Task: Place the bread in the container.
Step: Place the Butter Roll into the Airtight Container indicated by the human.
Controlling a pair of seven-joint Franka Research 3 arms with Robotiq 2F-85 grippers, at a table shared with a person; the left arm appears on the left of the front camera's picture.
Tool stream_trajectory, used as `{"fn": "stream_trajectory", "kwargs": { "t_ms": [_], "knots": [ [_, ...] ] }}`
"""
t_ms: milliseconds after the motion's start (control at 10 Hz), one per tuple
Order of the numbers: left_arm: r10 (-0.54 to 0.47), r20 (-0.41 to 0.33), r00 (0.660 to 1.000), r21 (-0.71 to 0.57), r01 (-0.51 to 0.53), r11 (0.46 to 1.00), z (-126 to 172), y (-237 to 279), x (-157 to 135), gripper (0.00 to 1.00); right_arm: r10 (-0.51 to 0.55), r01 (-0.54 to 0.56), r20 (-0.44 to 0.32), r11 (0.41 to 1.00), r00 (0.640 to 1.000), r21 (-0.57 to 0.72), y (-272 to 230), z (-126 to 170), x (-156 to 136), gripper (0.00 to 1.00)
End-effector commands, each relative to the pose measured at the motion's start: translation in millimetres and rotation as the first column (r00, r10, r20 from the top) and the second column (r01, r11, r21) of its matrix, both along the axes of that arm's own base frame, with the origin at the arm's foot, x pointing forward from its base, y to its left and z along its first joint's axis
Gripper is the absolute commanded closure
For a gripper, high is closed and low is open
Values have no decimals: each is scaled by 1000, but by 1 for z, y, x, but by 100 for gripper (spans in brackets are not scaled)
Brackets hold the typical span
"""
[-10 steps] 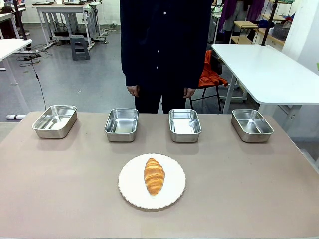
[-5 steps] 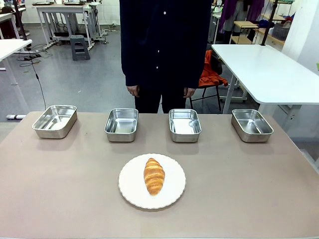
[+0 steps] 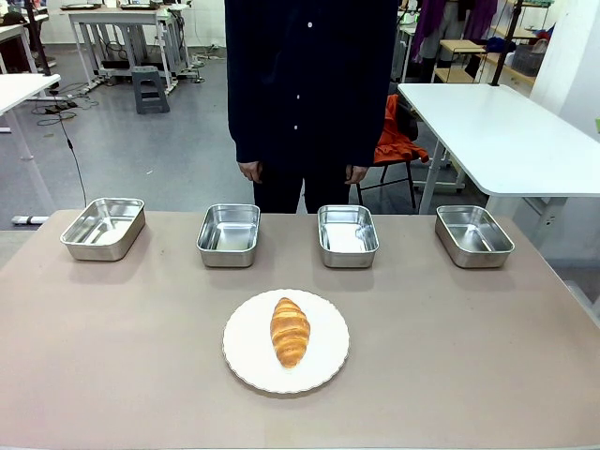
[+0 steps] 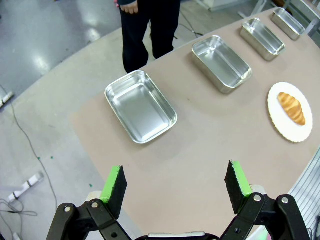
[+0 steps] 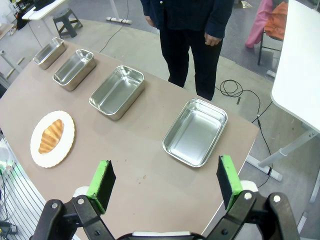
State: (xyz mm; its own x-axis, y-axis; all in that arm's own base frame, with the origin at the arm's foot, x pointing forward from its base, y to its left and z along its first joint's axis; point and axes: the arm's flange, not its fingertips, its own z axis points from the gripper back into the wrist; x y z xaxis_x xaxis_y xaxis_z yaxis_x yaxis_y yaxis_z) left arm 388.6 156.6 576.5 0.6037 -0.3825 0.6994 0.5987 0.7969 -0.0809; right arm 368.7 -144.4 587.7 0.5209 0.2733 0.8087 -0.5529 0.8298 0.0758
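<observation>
The bread (image 3: 291, 331) lies lengthwise at the centre of a white plate (image 3: 246, 361) in the lower middle of the front view, on the table (image 3: 112, 356). It is also seen at the right edge of the left wrist view and at the left of the right wrist view. Beyond it, across the middle of the frame, four like trays (image 3: 228, 258) are set in a row, well apart from the plate and all empty; which one is meant as the container cannot be told. The left gripper (image 4: 175, 182) and the right gripper (image 5: 165, 181) are each held high above the table, with fingers spread wide and nothing between them. The bread is judged to be light, soft and flaky, so it is likely to be crushed, or to shed crust, under a hard squeeze. Its glazed crust may be a little slippery against the pads. It is best taken across its thick middle, with the fingers set on the two long flanks and closed only gently; the tapered ends are judged too thin and brittle to be gripped. The plate, being loose on the table, may be nudged if the fingertips are brought too low.
</observation>
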Motion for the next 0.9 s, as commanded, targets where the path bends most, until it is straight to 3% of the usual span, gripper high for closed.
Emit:
{"fn": "stream_trajectory", "kwargs": {
  "t_ms": [0, 800],
  "knots": [
    [8, 0, 1000, -2, -8, 1000, 1, 0, 0, 0, 3, -3, 6, 1000, 1000, 4, 0, 0, 0, 0],
    [8, 0, 1000, -2, -8, 1000, 1, 0, 0, 0, 3, -3, 6, 1000, 1000, 4, 0, 0, 0, 0]
  ]
}}
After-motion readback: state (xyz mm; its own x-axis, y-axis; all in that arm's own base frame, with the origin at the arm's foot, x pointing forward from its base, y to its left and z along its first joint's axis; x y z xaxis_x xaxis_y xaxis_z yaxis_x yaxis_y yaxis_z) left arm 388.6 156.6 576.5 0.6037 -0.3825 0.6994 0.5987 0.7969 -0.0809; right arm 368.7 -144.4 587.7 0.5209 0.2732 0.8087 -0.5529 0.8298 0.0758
